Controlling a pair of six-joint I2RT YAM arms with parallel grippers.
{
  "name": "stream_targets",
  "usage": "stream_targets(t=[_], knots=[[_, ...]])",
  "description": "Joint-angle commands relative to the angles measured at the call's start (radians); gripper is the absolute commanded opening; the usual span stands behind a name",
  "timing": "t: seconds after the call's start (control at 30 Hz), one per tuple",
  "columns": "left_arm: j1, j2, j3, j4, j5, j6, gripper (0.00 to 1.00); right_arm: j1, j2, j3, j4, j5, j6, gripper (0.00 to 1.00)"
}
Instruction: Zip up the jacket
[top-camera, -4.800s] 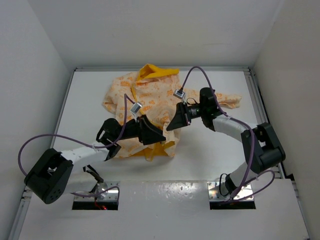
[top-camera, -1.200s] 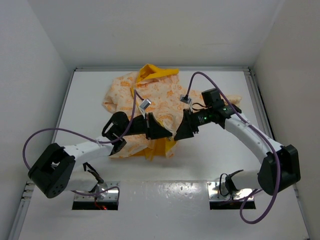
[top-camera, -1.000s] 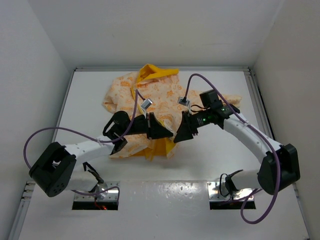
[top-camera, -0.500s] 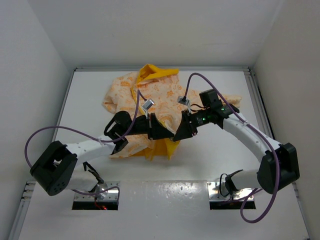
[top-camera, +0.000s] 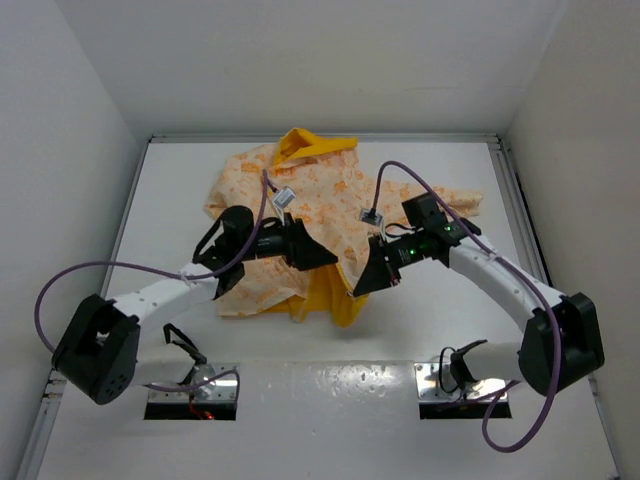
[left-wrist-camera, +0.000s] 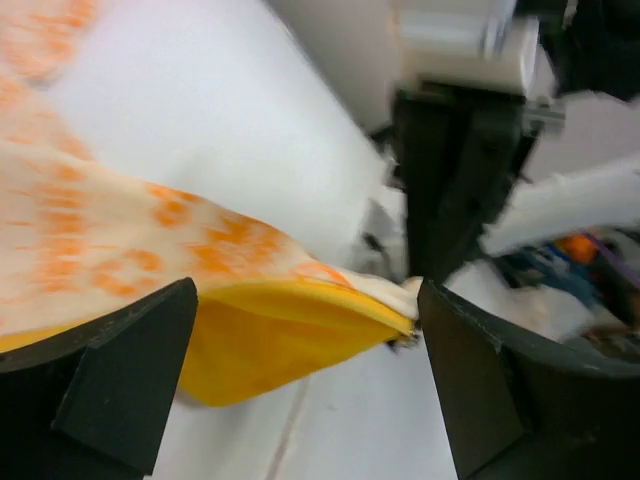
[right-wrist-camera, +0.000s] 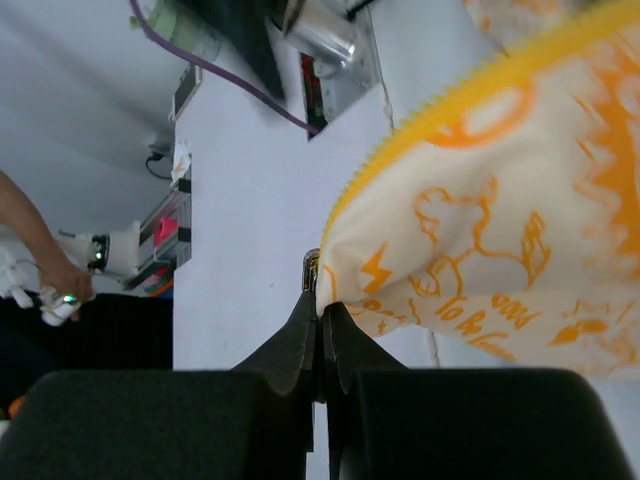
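White tabletop (top-camera: 440, 165) fills the top view, and on it, toward the far middle, lies the cream-and-orange jacket (top-camera: 300, 195), hood (top-camera: 305, 145) pointing away from the arm bases and the front plainly unzipped, with the solid yellow lining (top-camera: 338, 298) spilling out at the near hem. Both arms reach in over that hem, meeting near the middle. The left tool (top-camera: 325, 257) has its jaws spread wide; its wrist camera shows the hem (left-wrist-camera: 150, 240) passing between the two fingers with daylight on either side, so it grips nothing. The right tool (top-camera: 360, 288) is clenched tight on the bottom corner of one front panel, and its own view shows the fingertips pinched on the cloth (right-wrist-camera: 500, 230) right where the row of yellow zipper teeth (right-wrist-camera: 400, 150) ends, with that corner lifted off the surface. A small metal piece sits at the pinch, too tiny to name. By my reading the step in hand is getting the two zipper ends together at the hem; nothing is joined yet. Next, the free left tool would need to find the opposite front edge and hold it steady, while the right keeps its corner taut so the ends can mate.
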Motion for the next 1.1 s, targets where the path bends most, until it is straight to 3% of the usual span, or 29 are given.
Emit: stream_targets(t=[0.0,0.07,0.13,0.2,0.43,0.67,0.77,0.8,0.87,0.93,1.07], knots=[[0.047,-0.097,0.126,-0.525,-0.126,0.392,0.97,-0.035,-0.071,-0.115,-0.027,0.036,0.018,0.0],[0.013,-0.097,0.199,-0.715,-0.328,0.539,0.83,-0.062,-0.079,-0.161,-0.01,0.098,0.085,0.0],[-0.039,-0.062,0.227,-0.897,-0.477,0.652,0.76,-0.091,-0.077,-0.194,0.008,0.186,0.113,0.0],[-0.071,-0.038,0.227,-0.96,-0.505,0.684,0.74,-0.104,-0.071,-0.223,0.066,0.232,0.222,0.0],[-0.264,0.021,0.226,-0.975,-0.759,0.62,0.8,-0.119,-0.027,-0.215,0.182,0.486,0.495,0.0],[-0.37,0.165,0.293,-0.984,-0.962,0.62,0.76,-0.15,0.012,-0.181,0.24,0.517,0.564,0.0],[-0.381,0.278,0.354,-1.03,-1.068,0.62,0.67,-0.153,0.012,-0.181,0.24,0.514,0.557,0.0],[-0.381,0.301,0.365,-1.056,-1.108,0.62,0.58,-0.157,0.01,-0.178,0.234,0.513,0.548,0.0],[-0.381,0.333,0.383,-1.066,-1.132,0.62,0.5,-0.162,0.01,-0.174,0.228,0.513,0.537,0.0],[-0.381,0.346,0.384,-1.075,-1.132,0.646,0.45,-0.171,0.01,-0.171,0.22,0.508,0.522,0.0],[-0.381,0.364,0.384,-1.084,-1.113,0.67,0.44,-0.179,0.018,-0.168,0.219,0.505,0.512,0.0]])
